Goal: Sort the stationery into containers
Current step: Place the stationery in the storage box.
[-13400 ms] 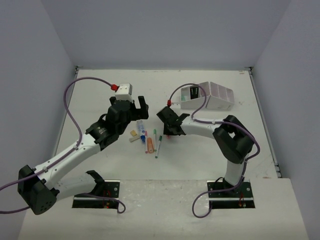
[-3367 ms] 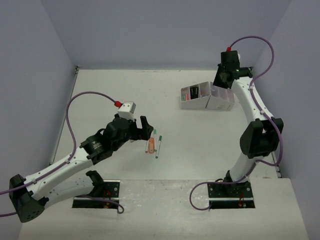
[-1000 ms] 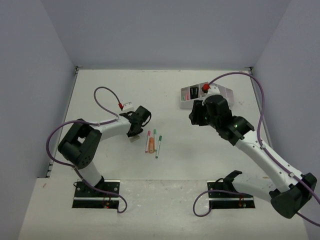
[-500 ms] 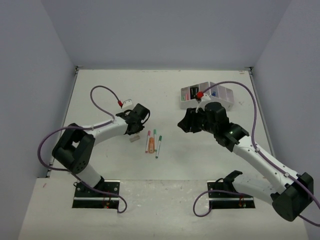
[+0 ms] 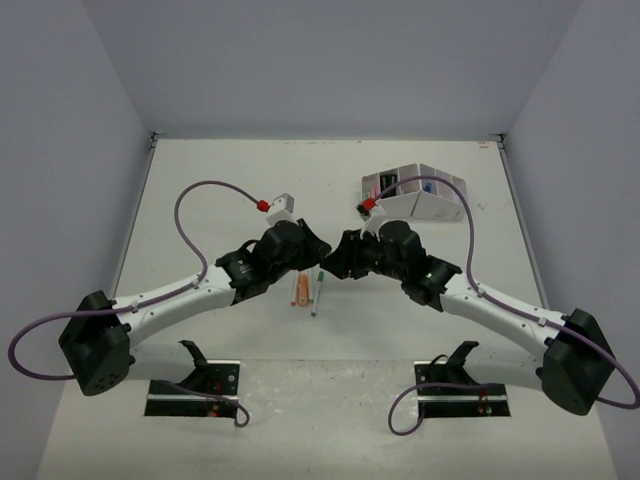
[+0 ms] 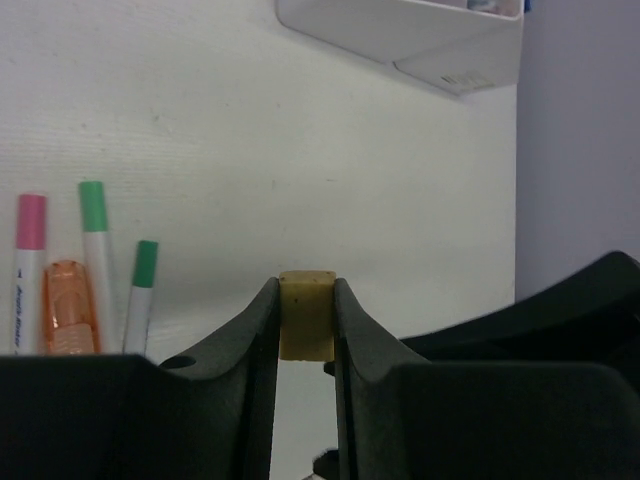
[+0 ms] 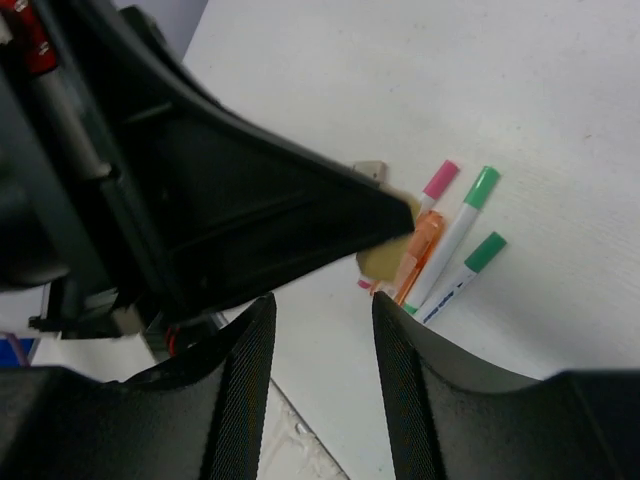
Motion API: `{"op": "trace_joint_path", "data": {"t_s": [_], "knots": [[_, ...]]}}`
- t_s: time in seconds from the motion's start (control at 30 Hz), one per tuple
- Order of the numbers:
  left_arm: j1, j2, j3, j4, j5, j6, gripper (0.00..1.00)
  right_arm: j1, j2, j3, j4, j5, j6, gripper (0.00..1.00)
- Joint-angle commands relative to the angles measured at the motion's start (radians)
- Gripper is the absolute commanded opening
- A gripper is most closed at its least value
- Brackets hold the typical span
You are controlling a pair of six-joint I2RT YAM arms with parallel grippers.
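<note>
**Item 1. Left tool (image 6: 305,292).** Clamped on a tan block (image 6: 306,322), which stands upright between the two fingers, clear of the desk (image 5: 210,190). It is held over the middle of the desk, probably for carrying or handing over toward the organizer (image 5: 415,195).

**Item 2. Right tool (image 7: 320,335).** Fingers spread, nothing between them. It faces the left tool tip to tip, just beside it. It is probably there to receive the block, since this arm is nearer the organizer.

**Item 3. Organizer.** Far right part of the desk, well apart from both tools. Some contents show in its compartments, too small to name.

**Item 4. Unsorted stock.** Lying side by side on the desk below the tools: pink pen (image 6: 30,250), orange highlighter (image 6: 68,315), two green pens (image 6: 96,240).

**Changes from half a second earlier.**
- The left tool was low over a small block to the left of the pens. It has now swung right, and that spot is hidden under the arm.
- The right tool has come from in front of the organizer to meet the left tool.
- The pens and highlighter lie as they did.
</note>
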Motion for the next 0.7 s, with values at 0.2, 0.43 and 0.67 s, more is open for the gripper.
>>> {"op": "trace_joint_path", "data": {"t_s": [0.2, 0.43, 0.67], "knots": [[-0.052, -0.009, 0.024, 0.087, 0.025, -0.031, 0.00, 0.017, -0.038, 0.075, -0.156, 0.313, 0.020, 0.44], [-0.092, 0.007, 0.030, 0.161, 0.062, -0.047, 0.00, 0.016, -0.013, 0.088, -0.102, 0.254, -0.009, 0.27], [-0.109, 0.012, 0.033, 0.164, 0.070, -0.046, 0.00, 0.015, -0.046, 0.067, -0.068, 0.274, -0.028, 0.00]]}}
